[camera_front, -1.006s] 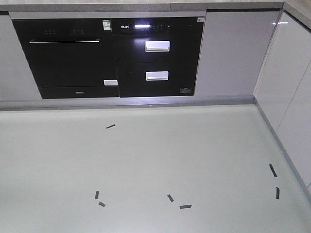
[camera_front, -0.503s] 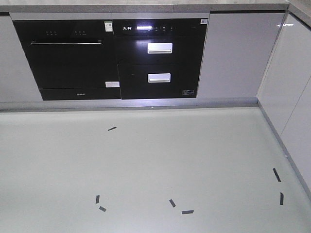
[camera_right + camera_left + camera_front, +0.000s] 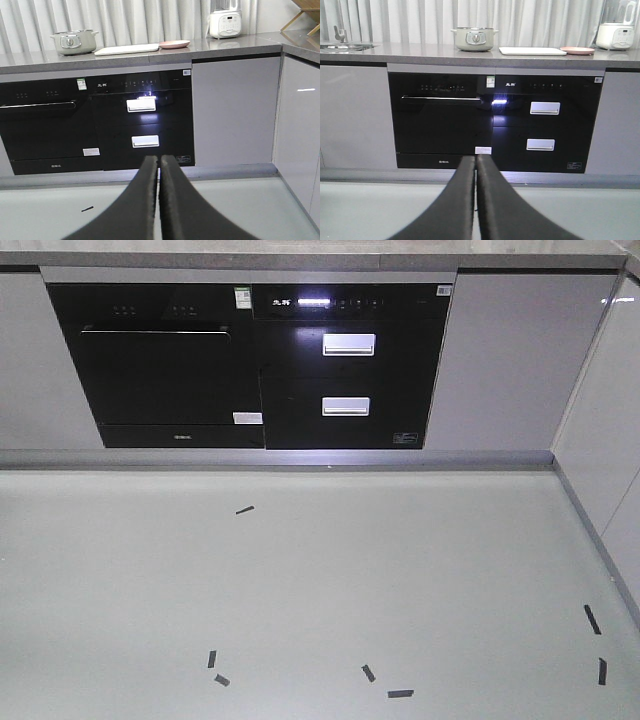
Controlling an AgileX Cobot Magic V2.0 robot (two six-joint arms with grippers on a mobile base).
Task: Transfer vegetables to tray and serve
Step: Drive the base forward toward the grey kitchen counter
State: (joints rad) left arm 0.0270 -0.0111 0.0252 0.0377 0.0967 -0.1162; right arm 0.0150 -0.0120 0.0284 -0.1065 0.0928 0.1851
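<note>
The left pincer (image 3: 475,160) and right pincer (image 3: 159,160) are pressed together, empty. The tray (image 3: 532,50) is seen on the tabletop (image 3: 420,49) at upper right; vegetables are not seen. A square, slow approach is advised.

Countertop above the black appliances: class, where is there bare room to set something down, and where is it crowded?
Bare: the countertop stretch between the sink and the pot, and a shorter gap between the pink plate and the blender. Crowded: pot, tray and plate sit close together in a row.
</note>
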